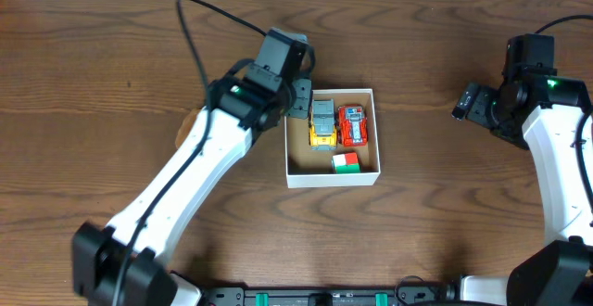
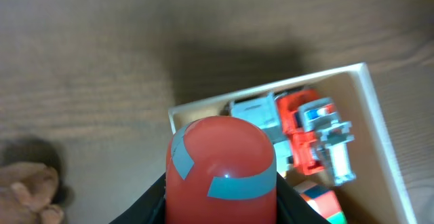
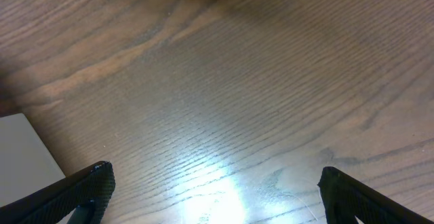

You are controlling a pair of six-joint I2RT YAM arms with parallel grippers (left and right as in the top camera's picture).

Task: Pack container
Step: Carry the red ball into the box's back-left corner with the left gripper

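Note:
The container [image 1: 332, 177] is a shallow white box at mid-table. It holds a yellow-and-grey toy truck [image 1: 321, 123], a red toy truck [image 1: 353, 125] and a red, white and green block [image 1: 346, 162]. My left gripper [image 1: 298, 98] hovers at the box's left rim. In the left wrist view that gripper [image 2: 220, 203] is shut on a rounded red toy with blue bands [image 2: 220, 166], above the container's far-left corner. The overhead view hides the red toy under the gripper. My right gripper [image 1: 465, 102] hangs open over bare wood at the right, its fingers [image 3: 91, 183] wide apart.
A tan plush-like thing [image 2: 27, 187] lies on the wood left of the box, partly under the left arm [image 1: 185, 125]. A pale flat corner [image 3: 24, 156] shows at the left edge of the right wrist view.

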